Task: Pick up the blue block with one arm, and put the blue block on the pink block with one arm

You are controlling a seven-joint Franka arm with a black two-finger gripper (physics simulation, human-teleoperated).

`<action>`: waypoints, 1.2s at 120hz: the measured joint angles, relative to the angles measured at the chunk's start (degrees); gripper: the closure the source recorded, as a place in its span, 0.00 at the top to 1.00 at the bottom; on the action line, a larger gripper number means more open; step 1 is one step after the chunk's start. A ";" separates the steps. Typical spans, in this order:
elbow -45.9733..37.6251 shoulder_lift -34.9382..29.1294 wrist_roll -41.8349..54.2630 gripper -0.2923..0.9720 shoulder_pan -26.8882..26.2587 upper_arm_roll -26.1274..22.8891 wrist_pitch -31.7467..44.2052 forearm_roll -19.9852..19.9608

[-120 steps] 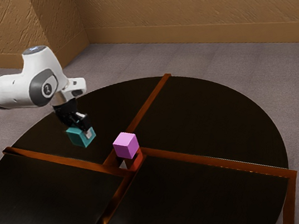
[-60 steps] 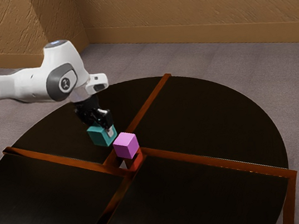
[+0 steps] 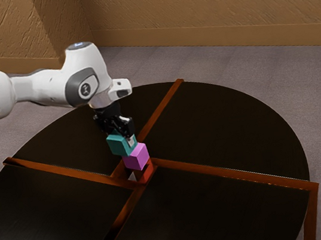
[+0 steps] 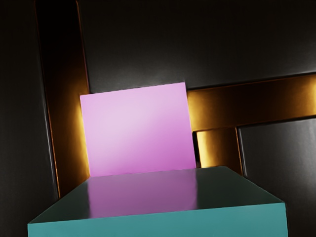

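Gripped in the pincer (image 3: 121,139): the blue block (image 3: 119,144), teal in the render, clamped from two sides by both fingers and lifted clear of the bench (image 3: 228,128). Hanging just above the pink block (image 3: 136,157), toward its 10 o'clock in the exterior view, overlapping the pink top corner; cannot tell whether touching or slightly apart. From the wrist view, the blue block (image 4: 163,207) close under the hand, the pink block (image 4: 138,131) beyond it and not yet squarely beneath.

Carried in half a second from beside the pink block at 10 o'clock to almost overhead; a second ago, farther out again in the same direction. Means the carry is nearly finished. Probably left: a small shift toward 4 o'clock to centre, then lowering and letting go. Worth minding the small pink top, perched at the crossing of the orange rails (image 3: 159,111): risk of a topple from an off-centre release.
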 joint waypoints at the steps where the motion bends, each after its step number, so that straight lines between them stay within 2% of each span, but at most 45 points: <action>1: 0.25 0.17 -0.06 0.49 -0.01 0.00 -0.06 0.09; 41: 5.62 3.83 -1.85 0.49 -1.41 0.08 -2.20 1.82; 117: 10.88 7.49 -3.21 0.49 -2.34 0.26 -5.24 3.80; 144: 10.91 7.48 -2.87 0.67 -2.38 0.45 -5.68 3.28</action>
